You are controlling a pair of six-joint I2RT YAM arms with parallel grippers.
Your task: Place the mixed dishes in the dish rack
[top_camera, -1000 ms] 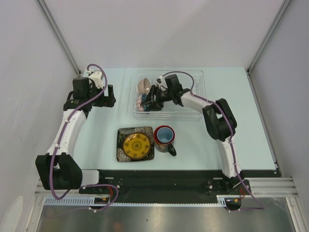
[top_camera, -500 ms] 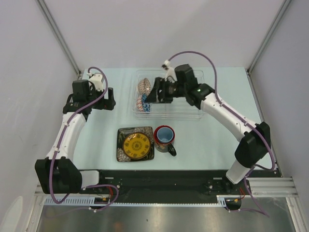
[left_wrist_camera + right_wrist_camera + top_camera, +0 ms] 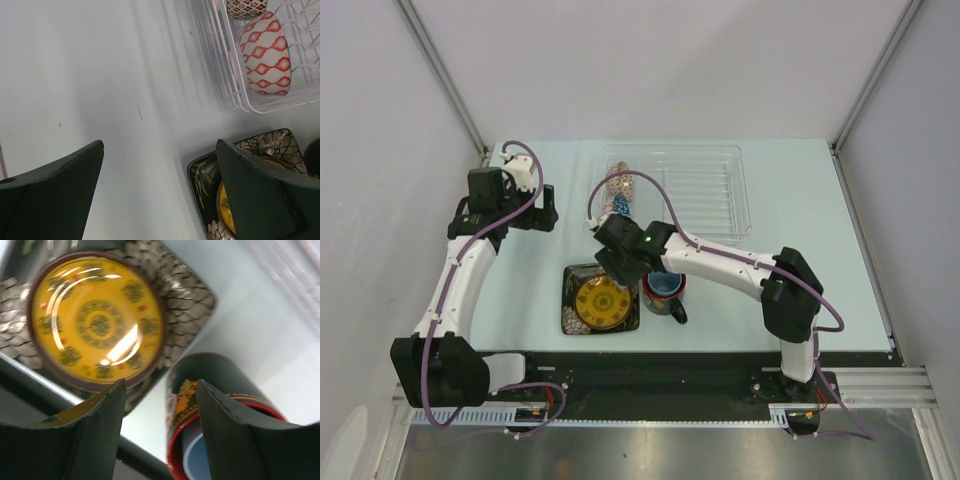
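Left pincer point(image 3: 160, 145): jaws wide, nothing between them. It hangs over bare desk point(image 3: 790, 200), left of the rack point(image 3: 700, 190) and apart from it.

Right pincer point(image 3: 160, 385): jaws partly spread, holding nothing. It sits over the gap where plate point(image 3: 600, 300) and mug point(image 3: 665, 288) meet. The right wrist view shows the plate's yellow centre ahead of the left finger and the mug's rim behind the right finger. Contact with either dish: cannot tell.

Plate: flat on the desk, near edge, in front of the rack's left end.
Mug: upright on the desk, just beside the plate's right edge, handle toward the near side.
Bowl point(image 3: 616, 207): in the rack, at its near-left corner, standing on edge; red diamond pattern on the outside in the left wrist view.
Second bowl point(image 3: 617, 180): also in the rack, just behind the first, brown-patterned.
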